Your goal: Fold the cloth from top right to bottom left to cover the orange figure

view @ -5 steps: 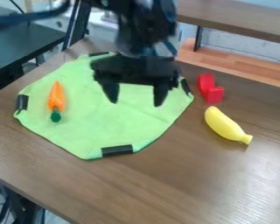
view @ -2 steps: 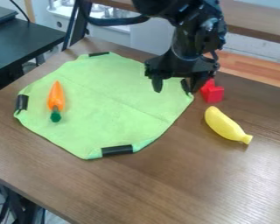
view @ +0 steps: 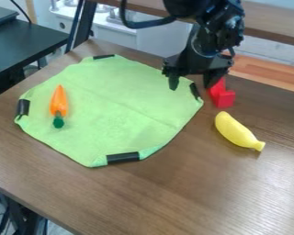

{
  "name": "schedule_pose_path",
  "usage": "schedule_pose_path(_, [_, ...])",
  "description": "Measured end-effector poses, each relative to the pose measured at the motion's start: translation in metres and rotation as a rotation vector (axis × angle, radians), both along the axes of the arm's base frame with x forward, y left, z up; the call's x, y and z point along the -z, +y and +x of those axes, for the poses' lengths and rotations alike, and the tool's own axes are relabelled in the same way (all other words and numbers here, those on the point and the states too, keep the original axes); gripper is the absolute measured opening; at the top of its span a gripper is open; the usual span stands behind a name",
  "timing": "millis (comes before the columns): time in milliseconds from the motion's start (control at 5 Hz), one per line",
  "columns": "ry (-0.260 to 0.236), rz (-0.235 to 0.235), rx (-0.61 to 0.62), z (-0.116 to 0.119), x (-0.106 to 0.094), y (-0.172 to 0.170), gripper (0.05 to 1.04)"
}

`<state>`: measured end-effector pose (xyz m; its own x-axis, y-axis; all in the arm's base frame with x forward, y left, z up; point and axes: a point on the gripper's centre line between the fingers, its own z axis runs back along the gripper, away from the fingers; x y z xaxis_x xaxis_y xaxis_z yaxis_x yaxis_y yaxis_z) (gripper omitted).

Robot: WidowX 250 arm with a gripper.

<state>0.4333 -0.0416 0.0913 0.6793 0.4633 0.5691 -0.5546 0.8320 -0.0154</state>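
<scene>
Camera view: the end effector (view: 191,86) hangs down at the upper right of the cloth (view: 112,119), its two fingers standing apart. One finger is over the cloth near its right corner; the other is beyond the edge, by the red block (view: 223,97), and overlaps part of it in the view. Between and just below the fingertips in the view is the black strip (view: 195,91) on that corner. Whether either finger touches the cloth, I cannot tell. The black arm (view: 206,39) comes in from the top edge, with a dark cable (view: 146,23) curving to its left.

The light green cloth lies spread out on the brown wooden counter (view: 174,197), with a faint crease running diagonally across its surface. More black strips mark its top, left and bottom corners. Beside the bottom strip (view: 123,158), the rim shows a bluish green.

On the left part of the cloth, the orange toy carrot (view: 59,102) lies uncovered, its green top (view: 58,121) toward the bottom of the view. The red block stands on the counter just beside the cloth's right corner. Below the block, the yellow toy banana (view: 235,131) lies on the counter, its narrow tip toward the lower right. Farther out, a black table (view: 26,50) stands at the upper left.
</scene>
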Motion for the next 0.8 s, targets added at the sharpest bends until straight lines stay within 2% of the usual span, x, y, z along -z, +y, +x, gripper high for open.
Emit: schedule_pose_path(800, [0.059,0.064,-0.074,0.052,0.041,0.004,1.001])
